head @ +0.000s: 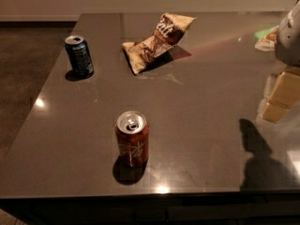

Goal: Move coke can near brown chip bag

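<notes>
The coke can, red-brown with a silver top, stands upright near the front edge of the dark table. The brown chip bag lies at the back middle of the table, tilted up on one end, well behind the can. My gripper is at the right edge of the view, partly cut off, above the table's right side. It is far to the right of the can and holds nothing that I can see. Its shadow falls on the table at the front right.
A dark blue can stands upright at the back left, near the table's left edge. A pale finger of my gripper shows at the far right. The floor drops away on the left and in front.
</notes>
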`<action>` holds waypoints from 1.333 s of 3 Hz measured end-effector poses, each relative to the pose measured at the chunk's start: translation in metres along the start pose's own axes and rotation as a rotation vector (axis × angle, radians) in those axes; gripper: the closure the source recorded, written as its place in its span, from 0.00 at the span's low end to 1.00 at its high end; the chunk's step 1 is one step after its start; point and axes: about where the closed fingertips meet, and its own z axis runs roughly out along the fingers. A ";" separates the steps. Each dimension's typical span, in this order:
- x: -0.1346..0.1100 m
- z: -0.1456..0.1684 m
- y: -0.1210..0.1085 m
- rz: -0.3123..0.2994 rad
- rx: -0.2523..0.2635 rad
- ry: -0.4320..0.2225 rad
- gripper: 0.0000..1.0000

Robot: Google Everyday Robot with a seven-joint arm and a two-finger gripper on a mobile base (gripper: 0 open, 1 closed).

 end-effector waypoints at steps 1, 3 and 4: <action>-0.001 0.000 0.000 0.000 0.002 -0.001 0.00; -0.024 0.015 0.021 -0.055 -0.052 -0.114 0.00; -0.048 0.028 0.047 -0.118 -0.097 -0.191 0.00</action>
